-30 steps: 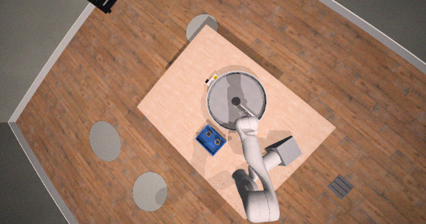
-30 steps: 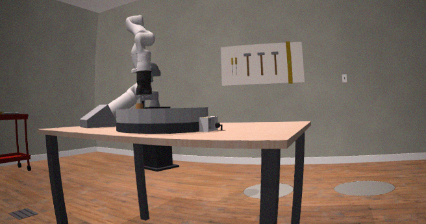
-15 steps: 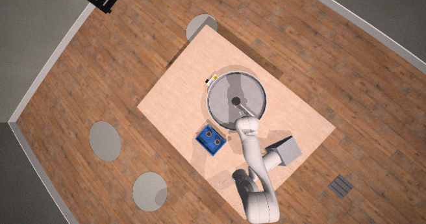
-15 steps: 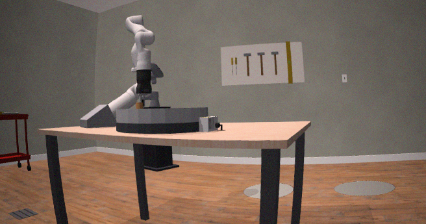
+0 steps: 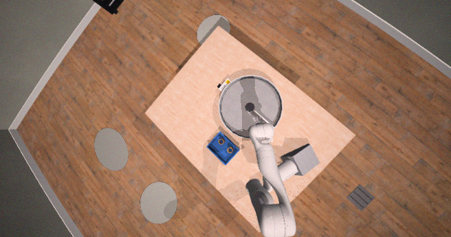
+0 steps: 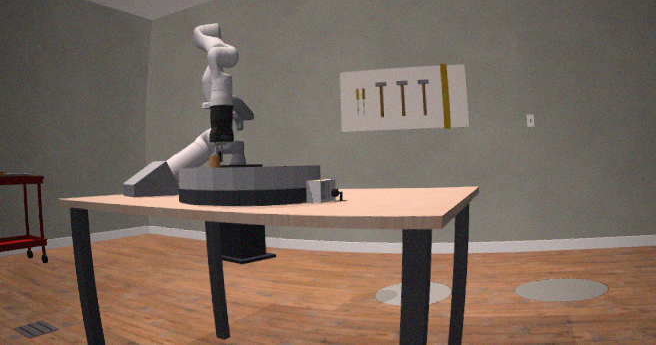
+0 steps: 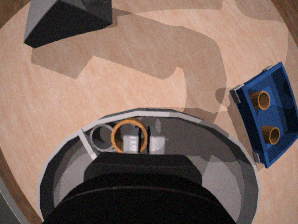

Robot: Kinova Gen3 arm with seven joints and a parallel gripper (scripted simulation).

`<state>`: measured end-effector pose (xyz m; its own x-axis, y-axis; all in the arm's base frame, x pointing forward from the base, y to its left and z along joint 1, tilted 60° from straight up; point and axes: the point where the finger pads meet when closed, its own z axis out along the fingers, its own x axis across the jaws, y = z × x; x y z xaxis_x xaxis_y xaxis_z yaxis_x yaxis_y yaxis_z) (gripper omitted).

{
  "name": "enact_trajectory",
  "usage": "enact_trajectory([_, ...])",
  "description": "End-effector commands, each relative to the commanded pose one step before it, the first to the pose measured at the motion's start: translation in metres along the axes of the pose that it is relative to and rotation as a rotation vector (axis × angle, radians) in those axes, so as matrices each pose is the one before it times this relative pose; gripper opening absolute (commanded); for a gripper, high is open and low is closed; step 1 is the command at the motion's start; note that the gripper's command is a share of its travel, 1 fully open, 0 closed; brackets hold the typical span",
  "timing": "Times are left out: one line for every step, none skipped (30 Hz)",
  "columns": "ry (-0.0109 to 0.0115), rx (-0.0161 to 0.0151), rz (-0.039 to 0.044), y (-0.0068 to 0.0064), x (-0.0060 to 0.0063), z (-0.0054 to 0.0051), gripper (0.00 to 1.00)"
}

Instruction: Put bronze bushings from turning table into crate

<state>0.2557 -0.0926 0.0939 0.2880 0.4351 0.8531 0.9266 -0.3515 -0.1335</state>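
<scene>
Workshop room. Grey-green walls, white baseboard, wood plank floor with round grey patches and a floor vent. Wall board hung with two screwdrivers, three hammers and a yellow level. Red wheeled cart at the left edge of the exterior view. Wooden workbench on dark legs, carrying a grey motor-driven turntable with a small control box beside it, a white robot arm on a grey base, and a blue crate.
</scene>
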Motion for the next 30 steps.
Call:
enact_trajectory([-0.00063,-0.00156,0.00028,0.00032,-0.00018,-0.00570,0.00])
enact_trajectory([-0.00003,-0.00018,0.00003,-0.00001,0.00000,-0.00525,0.00])
enact_trajectory([-0.00003,-0.00018,0.00003,-0.00001,0.00000,-0.00525,0.00])
enact_trajectory([-0.00003,-0.00018,0.00003,-0.00001,0.00000,-0.00525,0.00])
enact_trajectory([-0.00003,-0.00018,0.00003,-0.00001,0.00000,-0.00525,0.00])
enact_trajectory([0.00000,0.00000,0.00000,0.00000,0.00000,0.00000,0.00])
enact_trajectory([0.00000,0.00000,0.00000,0.00000,0.00000,0.00000,0.00])
enact_trajectory([0.00000,0.00000,0.00000,0.00000,0.00000,0.00000,0.00])
enact_trajectory([0.00000,0.00000,0.00000,0.00000,0.00000,0.00000,0.00])
enact_trajectory([0.00000,0.00000,0.00000,0.00000,0.00000,0.00000,0.00])
enact_trajectory([0.00000,0.00000,0.00000,0.00000,0.00000,0.00000,0.00])
enact_trajectory([0.00000,0.00000,0.00000,0.00000,0.00000,0.00000,0.00])
enact_trajectory([0.00000,0.00000,0.00000,0.00000,0.00000,0.00000,0.00])
enact_trajectory([0.00000,0.00000,0.00000,0.00000,0.00000,0.00000,0.00])
enact_trajectory([0.00000,0.00000,0.00000,0.00000,0.00000,0.00000,0.00])
enact_trajectory([0.00000,0.00000,0.00000,0.00000,0.00000,0.00000,0.00])
enact_trajectory([0.00000,0.00000,0.00000,0.00000,0.00000,0.00000,0.00])
enact_trajectory([0.00011,0.00015,-0.00014,0.00000,0.00005,-0.00514,0.00])
enact_trajectory([-0.00003,-0.00018,0.00003,0.00000,0.00000,-0.00525,0.00])
enact_trajectory([-0.00003,-0.00018,0.00003,0.00000,0.00000,-0.00525,0.00])
enact_trajectory([-0.00003,-0.00018,0.00003,0.00000,0.00000,-0.00525,0.00])
enact_trajectory([-0.00003,-0.00018,0.00003,0.00000,0.00000,-0.00525,0.00])
enact_trajectory([0.00000,0.00000,0.00000,0.00000,0.00000,0.00000,0.00])
enact_trajectory([0.00000,0.00000,0.00000,0.00000,0.00000,0.00000,0.00])
enact_trajectory([0.00000,0.00000,0.00000,0.00000,0.00000,0.00000,0.00])
enact_trajectory([0.00000,0.00000,0.00000,0.00000,0.00000,0.00000,0.00])
enact_trajectory([0.00000,0.00000,0.00000,0.00000,0.00000,0.00000,0.00])
enact_trajectory([0.00000,0.00000,0.00000,0.00000,0.00000,0.00000,0.00])
enact_trajectory([0.00000,0.00000,0.00000,0.00000,0.00000,0.00000,0.00])
enact_trajectory([0.00000,0.00000,0.00000,0.00000,0.00000,0.00000,0.00])
